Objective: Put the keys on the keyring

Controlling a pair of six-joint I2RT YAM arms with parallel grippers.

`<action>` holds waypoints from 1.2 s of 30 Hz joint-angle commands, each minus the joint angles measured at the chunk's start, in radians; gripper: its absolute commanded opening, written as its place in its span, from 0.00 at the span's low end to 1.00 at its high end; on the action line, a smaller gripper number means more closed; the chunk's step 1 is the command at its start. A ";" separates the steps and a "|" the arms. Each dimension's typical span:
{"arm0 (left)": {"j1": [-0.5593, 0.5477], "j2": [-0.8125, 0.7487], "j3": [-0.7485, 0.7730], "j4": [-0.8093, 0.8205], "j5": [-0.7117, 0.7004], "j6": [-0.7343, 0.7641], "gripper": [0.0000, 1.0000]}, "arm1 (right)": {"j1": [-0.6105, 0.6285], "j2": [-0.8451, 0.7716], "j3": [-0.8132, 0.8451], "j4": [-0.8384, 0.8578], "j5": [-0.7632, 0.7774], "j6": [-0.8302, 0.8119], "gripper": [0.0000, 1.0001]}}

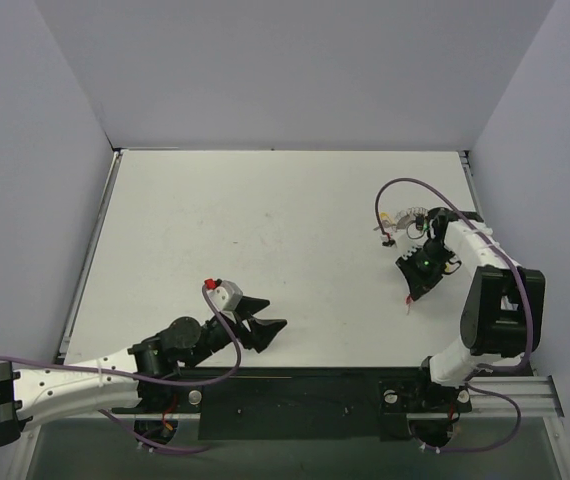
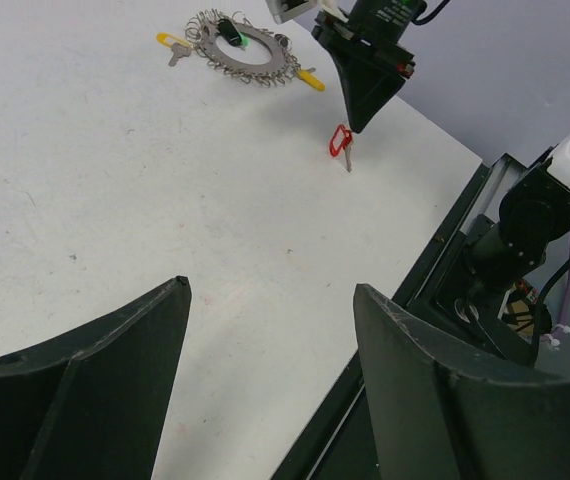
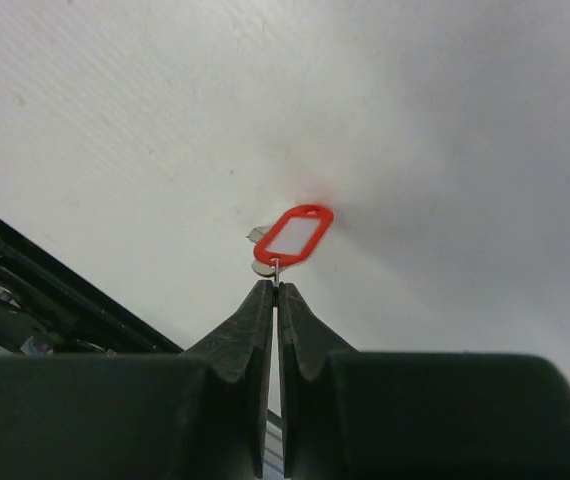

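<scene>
Pinching the red key (image 3: 295, 235) by its tiny wire loop in the tight-pressed right jaws, near the keyring (image 2: 243, 55) (probably gripped there to steer it onto the coil). Holding the left jaws spread, empty, well apart from the keyring.

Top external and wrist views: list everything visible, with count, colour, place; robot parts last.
Silvery coiled metal keyring: one, silver, table's far right.
Yellow-headed small keys: two, yellow, one at either side of the keyring, the second here.
Green-headed key: one, green, lying on the keyring.
Red-headed silver key: one, red, nearer than the keyring, gripped.
White table: one, white, under everything.
Purple cables: two, purple, one left, one right.
Left gripper: one, black, open and empty, near edge.
Right gripper: one, black, shut on the red-headed key.
</scene>
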 commanded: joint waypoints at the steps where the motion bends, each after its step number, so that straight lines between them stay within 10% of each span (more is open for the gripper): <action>1: 0.009 -0.022 0.003 0.031 -0.019 0.004 0.76 | 0.061 0.085 0.088 0.006 0.062 0.080 0.00; 36: 0.020 -0.071 0.016 -0.040 -0.022 -0.029 0.77 | 0.204 0.332 0.246 0.050 0.130 0.218 0.02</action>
